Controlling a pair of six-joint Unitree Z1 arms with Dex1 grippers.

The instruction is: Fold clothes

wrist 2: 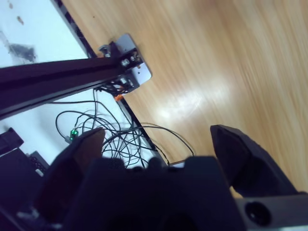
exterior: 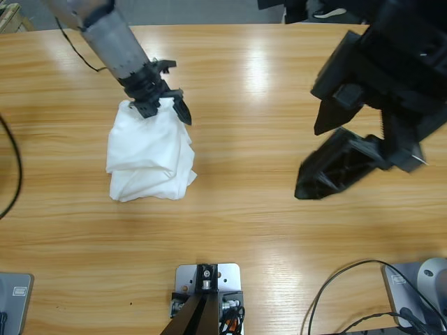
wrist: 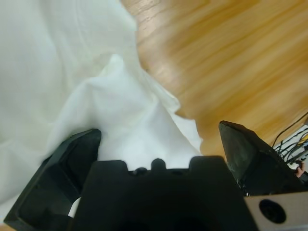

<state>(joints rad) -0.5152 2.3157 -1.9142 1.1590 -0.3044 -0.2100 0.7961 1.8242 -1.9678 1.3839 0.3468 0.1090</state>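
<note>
**Left pincer at the bundled T-shirt; right pincer raised over bare wood**

The white T-shirt (exterior: pixel 150 153) lies in a crumpled, roughly folded bundle on the left half of the wooden surface (exterior: pixel 265 223). Its lower part shows stacked layers with a straight folded edge; its upper part rises in loose creases toward the left arm. No lettering or label is visible.

The left arm (exterior: pixel 115 38) enters from the upper left corner and slants down to the top edge of the bundle. The left pincer (exterior: pixel 164 105) is at that top edge, and its jaws stand apart. In the left wrist view, the left pincer (wrist: pixel 159 139) shows white cloth (wrist: pixel 96 96) lying between and ahead of the two jaws, with one jaw against the fabric and the other over bare wood. The cloth is not gripped.

The right pincer (exterior: pixel 349 146) appears large and dark on the right side of the high view, close under the camera and well apart from the T-shirt. Its jaws stand wide apart with nothing between them. In the right wrist view, the right pincer (wrist 2: pixel 156 139) points down at bare wood, and a tangle of black cables lies past the edge of the surface.

A black cable (exterior: pixel 10 167) runs along the left edge of the surface.
</note>
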